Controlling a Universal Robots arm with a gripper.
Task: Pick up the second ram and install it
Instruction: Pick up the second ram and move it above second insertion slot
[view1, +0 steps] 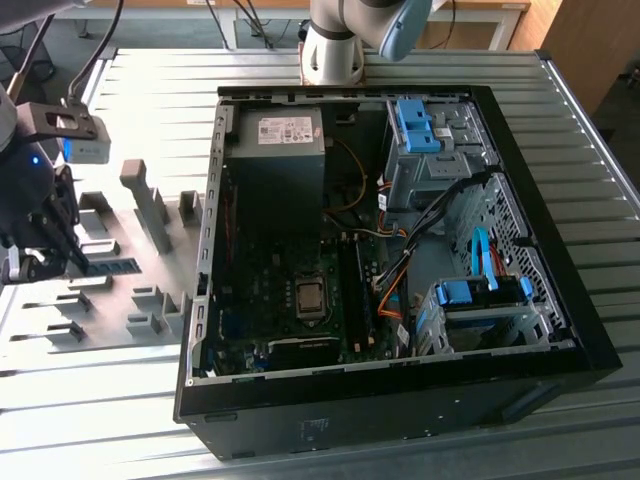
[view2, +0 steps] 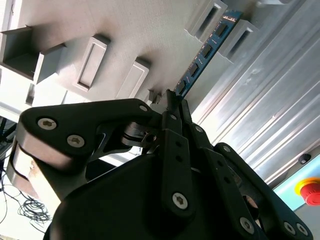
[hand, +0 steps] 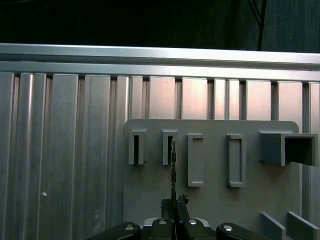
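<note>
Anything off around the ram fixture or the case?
Nothing stands out. The second ram is held up clear of its grey fixture, the gripper shut on one end; nothing spilled or tipped around the open case.

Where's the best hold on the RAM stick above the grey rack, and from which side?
Pinch the second ram across its two flat faces, at one end, coming straight down onto its upper edge: it stands on edge, thin side up. The gripper is closed there now.

Black claw (view2: 173, 97), clamped on second ram (view2: 205, 51); far end free above grey holder (view2: 120, 30)
</note>
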